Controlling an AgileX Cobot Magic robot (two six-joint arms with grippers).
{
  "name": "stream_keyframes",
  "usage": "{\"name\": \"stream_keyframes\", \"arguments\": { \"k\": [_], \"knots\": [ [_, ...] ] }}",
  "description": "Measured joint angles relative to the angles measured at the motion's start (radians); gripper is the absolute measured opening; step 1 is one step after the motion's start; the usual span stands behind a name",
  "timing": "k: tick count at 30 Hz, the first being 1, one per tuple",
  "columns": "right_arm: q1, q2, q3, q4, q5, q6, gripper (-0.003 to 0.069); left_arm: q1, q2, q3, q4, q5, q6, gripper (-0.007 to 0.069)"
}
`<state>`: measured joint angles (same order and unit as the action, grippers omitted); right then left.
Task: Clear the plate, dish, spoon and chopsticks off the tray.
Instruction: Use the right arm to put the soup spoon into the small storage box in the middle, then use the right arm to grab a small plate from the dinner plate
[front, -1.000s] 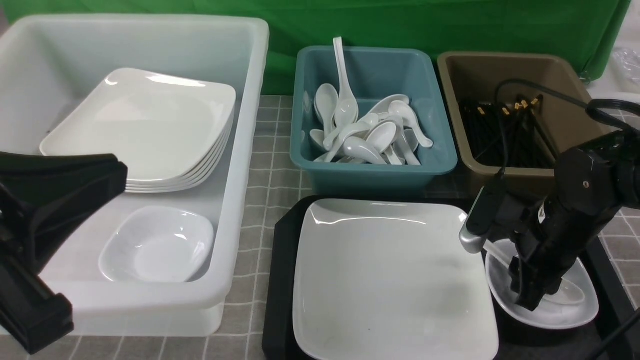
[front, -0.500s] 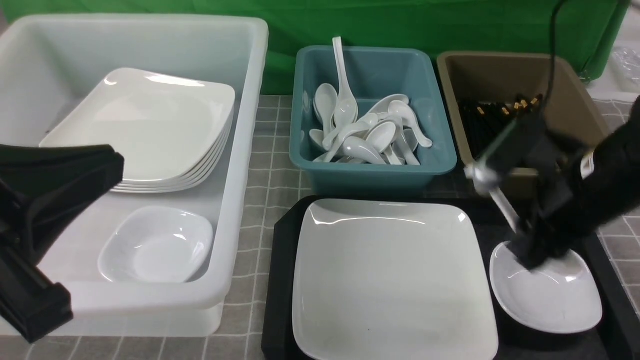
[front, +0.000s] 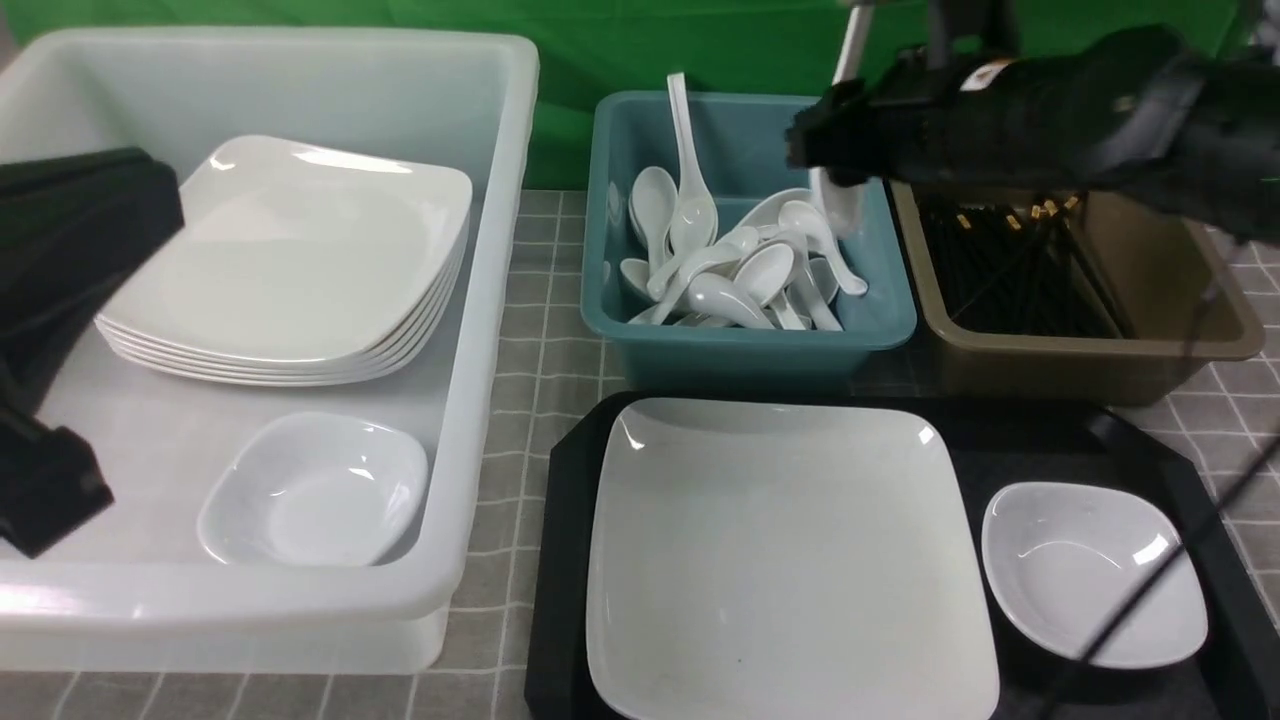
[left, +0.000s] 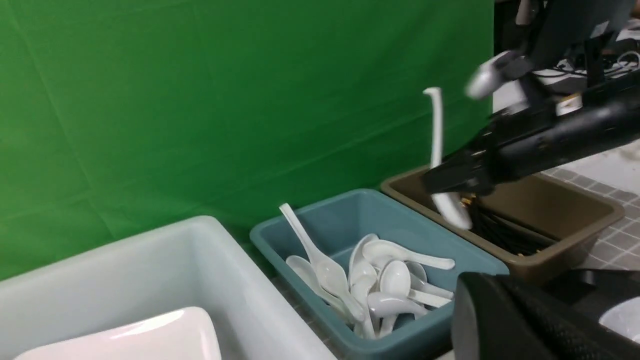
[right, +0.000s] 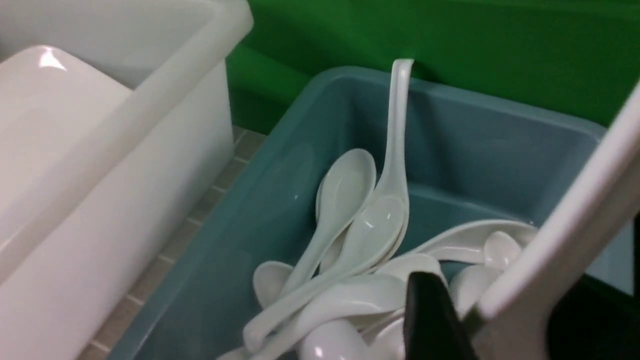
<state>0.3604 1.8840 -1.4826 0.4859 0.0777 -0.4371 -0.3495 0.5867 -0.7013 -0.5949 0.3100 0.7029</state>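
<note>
The white plate (front: 790, 550) lies on the black tray (front: 560, 600), with the small dish (front: 1090, 575) at its right, empty. My right gripper (front: 830, 150) hovers over the right side of the teal tub (front: 740, 340), half open around the white spoon (front: 843, 205). The spoon (left: 437, 130) stands nearly upright, handle up and bowl hanging below the right gripper (left: 452, 180). In the right wrist view the spoon (right: 565, 240) crosses between the fingers of the right gripper (right: 500, 325). Black chopsticks (front: 1010, 270) lie in the brown tub (front: 1090, 365). My left gripper (front: 165, 205) is shut and empty over the white tub.
The large white tub (front: 470, 330) at the left holds a stack of plates (front: 290, 260) and a small dish (front: 315, 490). Several white spoons (front: 720, 270) fill the teal tub, one leaning on its back wall. A green backdrop closes the far side.
My right gripper lifted the spoon out of the dish and carried it up, back and left, to above the teal tub. The left arm drew back to the left and rose slightly.
</note>
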Motion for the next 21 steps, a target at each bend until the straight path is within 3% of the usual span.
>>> {"name": "stream_keyframes", "arguments": {
  "k": [3,5,11,15,18,21],
  "knots": [
    [0.0,0.048,-0.045,-0.003,0.082,0.0,0.0523,0.0,0.0,0.0,0.0,0.028,0.0,0.0007],
    [-0.003,0.037,-0.054,-0.02,0.153,0.0,0.0544,0.0,0.0,0.0,0.0,0.04,0.0,0.0007],
    [-0.011,-0.101,-0.059,-0.195,0.498,0.067,0.0442,0.0,0.0,0.0,0.018,0.05,0.0,0.0007],
    [0.022,-0.247,0.017,-0.448,0.838,0.23,0.0388,0.0,0.0,0.0,0.06,0.07,0.0,0.0007],
    [0.056,-0.309,0.144,-0.546,0.94,0.265,0.0386,0.0,0.0,0.0,0.069,0.075,0.0,0.0007],
    [0.091,-0.351,0.308,-0.584,0.933,0.258,0.0408,0.0,0.0,0.0,0.072,0.075,0.0,0.0007]
  ]
}}
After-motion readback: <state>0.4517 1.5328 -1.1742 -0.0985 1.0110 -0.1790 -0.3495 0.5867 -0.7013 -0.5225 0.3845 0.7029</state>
